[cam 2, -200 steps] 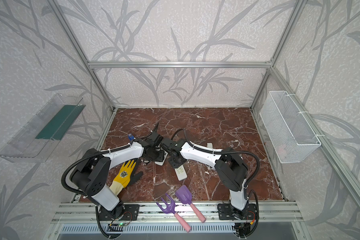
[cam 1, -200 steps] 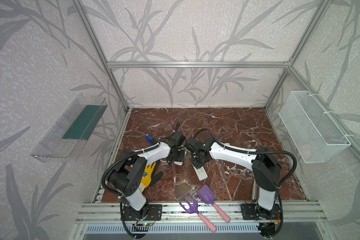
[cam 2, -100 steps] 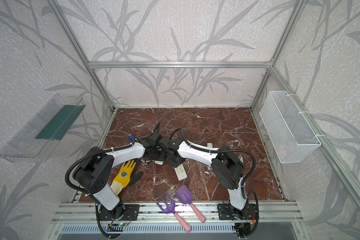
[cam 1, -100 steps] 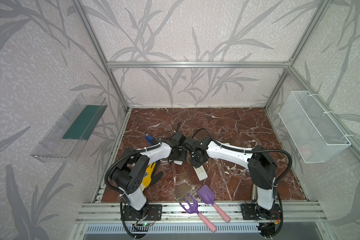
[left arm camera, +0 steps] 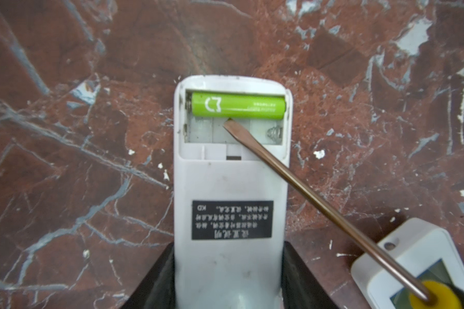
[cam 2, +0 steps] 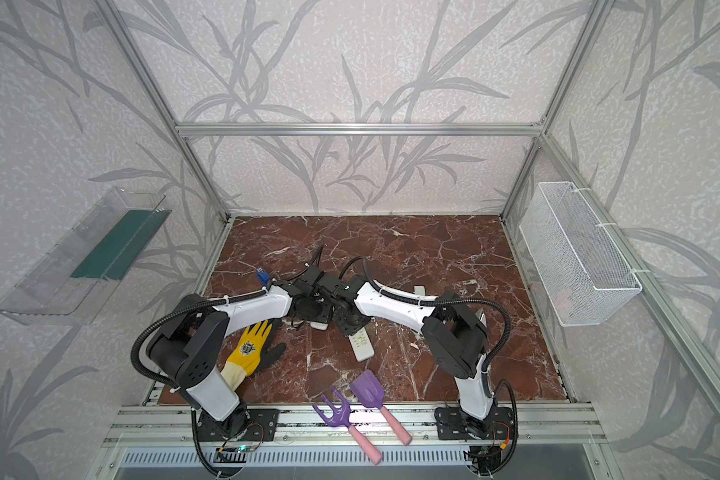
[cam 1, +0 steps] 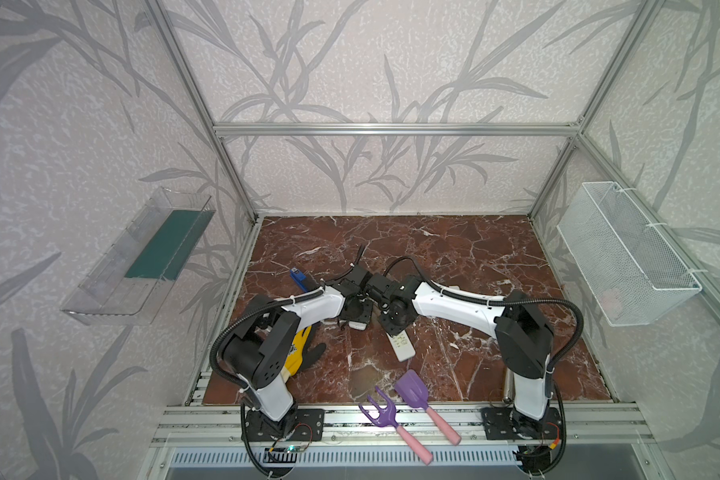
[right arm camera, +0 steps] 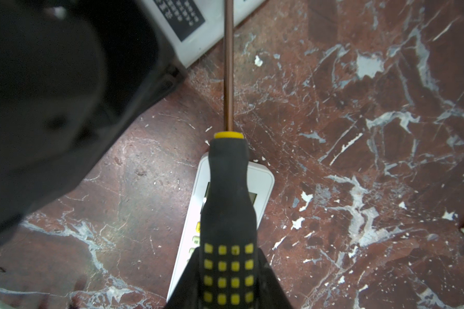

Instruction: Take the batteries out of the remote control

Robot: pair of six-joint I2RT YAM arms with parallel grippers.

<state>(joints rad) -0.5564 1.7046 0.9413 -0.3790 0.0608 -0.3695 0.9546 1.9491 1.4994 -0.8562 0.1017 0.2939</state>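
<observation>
In white plastic remote (left arm camera: 231,187), glossy lime cylindrical battery (left arm camera: 237,105)

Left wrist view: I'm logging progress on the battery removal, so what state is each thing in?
remote control, back up, cover off, clamped in left pincer
battery, seated in the slot at the remote's end
inner slot, empty
screwdriver, gripped by right pincer, tip in the inner slot, at the battery's side
second remote, lying face up on the table
</observation>
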